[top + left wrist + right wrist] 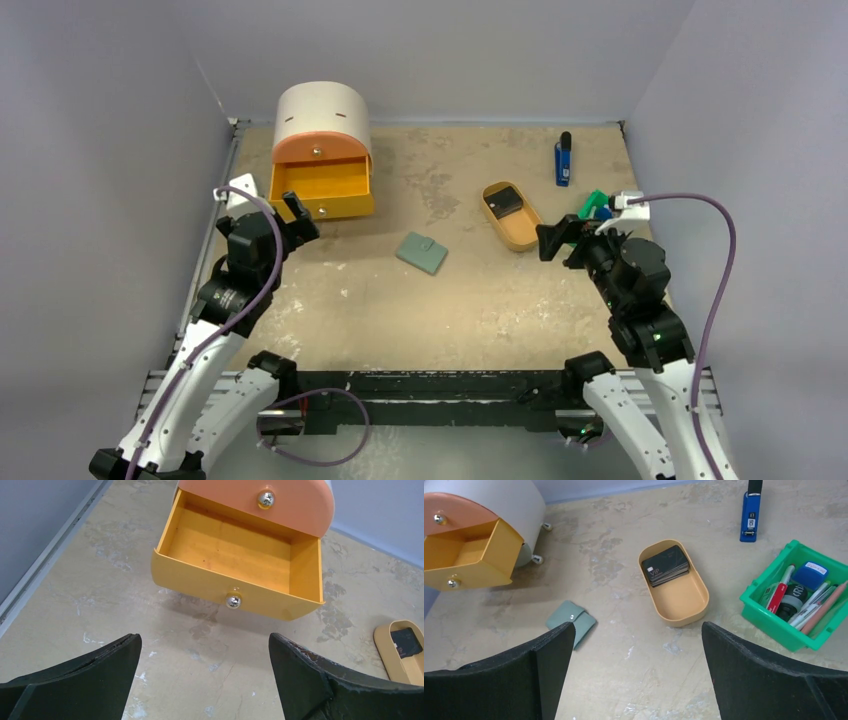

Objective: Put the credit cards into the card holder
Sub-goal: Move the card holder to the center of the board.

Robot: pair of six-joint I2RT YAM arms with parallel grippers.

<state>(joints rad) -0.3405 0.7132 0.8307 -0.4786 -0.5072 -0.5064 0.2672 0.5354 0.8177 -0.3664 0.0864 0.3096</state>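
While both arms hover above the table (pixel 624 595), the left gripper (pixel 204 640) is held wide open and empty before the pulled-out yellow drawer (pixel 235 555), and the right gripper (pixel 638 627) is likewise spread with nothing between its jaws. The credit cards (pixel 665 566) are stacked at 1 end of the tan oval tray (pixel 684 607). The card holder (pixel 574 614) is seen folded shut on the table, left of the tray and apart from it.

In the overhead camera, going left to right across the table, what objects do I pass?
From the left: drawer unit, card holder, tan tray holding the credit cards, blue-and-black stick, green bin.
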